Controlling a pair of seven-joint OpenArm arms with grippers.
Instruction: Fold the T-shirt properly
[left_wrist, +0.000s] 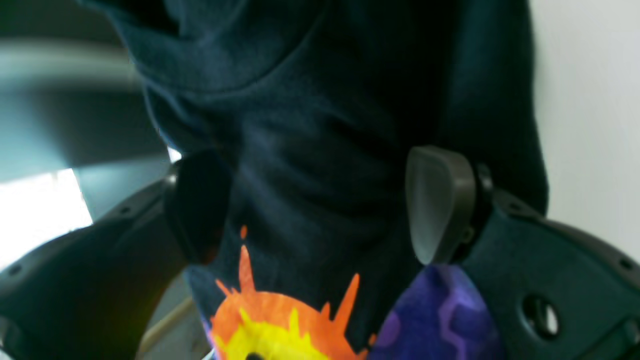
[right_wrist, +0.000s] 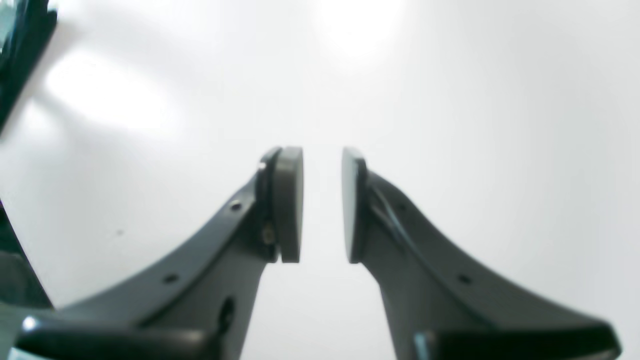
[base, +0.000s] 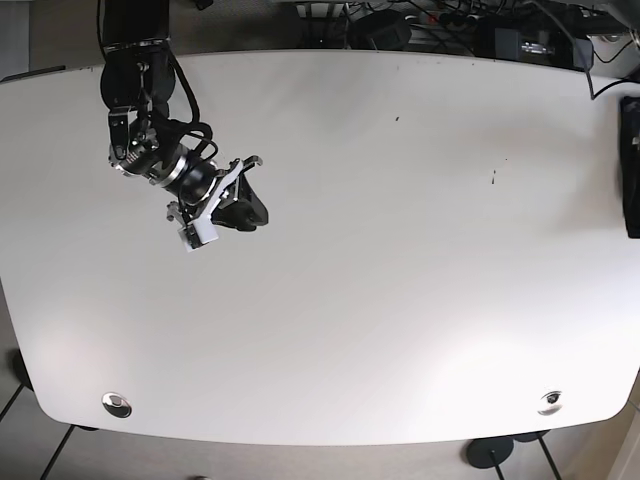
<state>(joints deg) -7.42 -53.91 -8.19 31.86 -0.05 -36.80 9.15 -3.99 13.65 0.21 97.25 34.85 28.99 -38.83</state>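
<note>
Dark grey right claw w/ paler pads, screws

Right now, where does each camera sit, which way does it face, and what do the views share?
Left wrist: behind the left claw, facing the dark T-shirt; both fingers show.
Right wrist: behind the right claw, facing bare white table.
Base: overhead, looking down; right arm shows.
Shared: right claw and table, in the right wrist and base views.

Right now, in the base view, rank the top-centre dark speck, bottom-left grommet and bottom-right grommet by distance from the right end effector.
1. top-centre dark speck, up-right of the right end effector.
2. bottom-left grommet, near edge.
3. bottom-right grommet, opposite corner.
</note>
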